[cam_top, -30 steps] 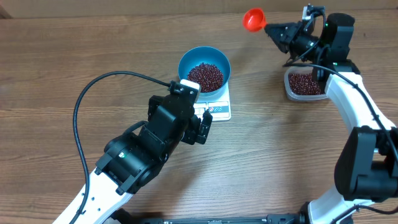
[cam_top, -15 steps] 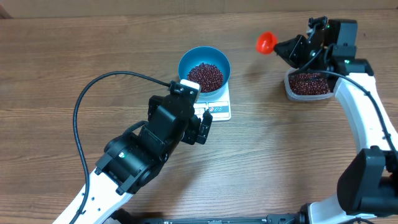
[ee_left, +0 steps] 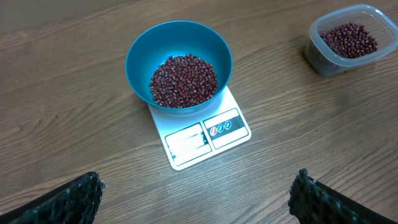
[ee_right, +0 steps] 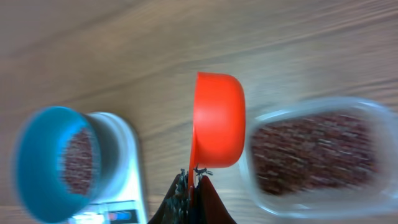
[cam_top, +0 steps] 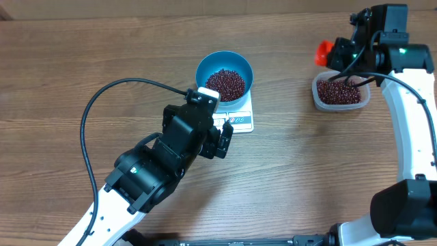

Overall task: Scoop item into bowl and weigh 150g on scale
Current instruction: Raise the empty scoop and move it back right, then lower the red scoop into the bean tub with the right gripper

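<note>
- Table [cam_top: 61, 61] of brown wood holds it all. Seen from above, the bowl [ee_left: 143, 50] and the scale [ee_left: 205, 134] are in the middle. The tub [ee_left: 323, 62] is off at 3 o'clock from them, well apart.
- Left claw [ee_left: 198, 180] is wide open and holds nothing. It hangs near the scale, at its 6 o'clock side, and touches nothing. Leave it there, out of the way.
- Right claw [ee_right: 194, 186] is shut tight on the handle of the scoop [ee_right: 217, 121]. It hangs over the tub's 10 o'clock edge.
- The bowl is bright blue and sits on the 12 o'clock end of the scale. From the right claw it is at 9 o'clock, well apart.
- The scale is white. Its little window is at the 6 o'clock end, and the bowl does not hide it. You cannot read the number from here.
- The tub is clear and has more beans in it.
- The scoop is red and is tipped on its side. You cannot tell if anything is inside it. I think the job now is to dip for more.
  - Push the mouth into the tub's pile, then turn it up.
  - Lift it flat and carry it slowly.
  - Pour a little at a time.
  - Check the window after each pour.
- The beans [ee_left: 183, 81] are tiny and dark red. One pile lies in the bottom of the bowl. The other lies in the tub, just under the scoop.
</note>
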Controlling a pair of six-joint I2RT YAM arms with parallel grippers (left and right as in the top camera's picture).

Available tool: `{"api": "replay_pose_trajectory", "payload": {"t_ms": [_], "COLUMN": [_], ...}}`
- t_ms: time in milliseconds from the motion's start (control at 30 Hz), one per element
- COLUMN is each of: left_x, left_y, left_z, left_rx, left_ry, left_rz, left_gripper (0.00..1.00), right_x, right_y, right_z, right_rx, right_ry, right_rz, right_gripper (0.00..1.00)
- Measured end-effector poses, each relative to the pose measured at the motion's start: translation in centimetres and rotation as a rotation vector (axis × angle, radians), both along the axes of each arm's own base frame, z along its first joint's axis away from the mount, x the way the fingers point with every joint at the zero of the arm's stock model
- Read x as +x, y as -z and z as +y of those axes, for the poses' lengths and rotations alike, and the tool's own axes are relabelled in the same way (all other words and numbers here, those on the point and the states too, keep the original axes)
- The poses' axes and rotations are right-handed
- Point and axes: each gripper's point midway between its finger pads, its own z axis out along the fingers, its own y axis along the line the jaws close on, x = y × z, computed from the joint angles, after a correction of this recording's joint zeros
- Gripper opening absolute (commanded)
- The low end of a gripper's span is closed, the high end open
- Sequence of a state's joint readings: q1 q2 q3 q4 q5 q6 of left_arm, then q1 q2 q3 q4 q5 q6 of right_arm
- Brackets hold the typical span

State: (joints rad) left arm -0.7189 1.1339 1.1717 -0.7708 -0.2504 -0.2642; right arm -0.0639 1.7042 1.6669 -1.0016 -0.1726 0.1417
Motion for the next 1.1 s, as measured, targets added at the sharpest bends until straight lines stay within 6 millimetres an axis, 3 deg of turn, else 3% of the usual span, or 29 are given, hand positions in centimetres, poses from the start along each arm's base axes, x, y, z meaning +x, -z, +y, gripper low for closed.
{"api": "replay_pose_trajectory", "payload": {"t_ms": [267, 633, 867, 1100], "left_x": [0.0, 0.0, 0.0, 0.0], "left_y": [0.0, 0.0, 0.0, 0.0], "left_z": [0.0, 0.0, 0.0, 0.0], "left_rx": [0.000, 0.000, 0.000, 0.000], "left_ry": [0.000, 0.000, 0.000, 0.000], "left_rz": [0.000, 0.000, 0.000, 0.000], "left_gripper": [0.99, 0.99, 0.99, 0.99], "right_x": [-2.8, -5.7, -4.9, -4.2], "right_y": [1.4, 2.3, 2.5, 5.2], "right_z": [-4.4, -6.2, -6.7, -7.6], "right_rx": [-0.257, -0.396, -0.431, -0.434], "right_ry": [0.076, 0.042, 0.022, 0.019], "right_rz": [0.129, 0.261, 0.243, 0.311], "right_gripper": [0.04, 0.04, 0.04, 0.04]}}
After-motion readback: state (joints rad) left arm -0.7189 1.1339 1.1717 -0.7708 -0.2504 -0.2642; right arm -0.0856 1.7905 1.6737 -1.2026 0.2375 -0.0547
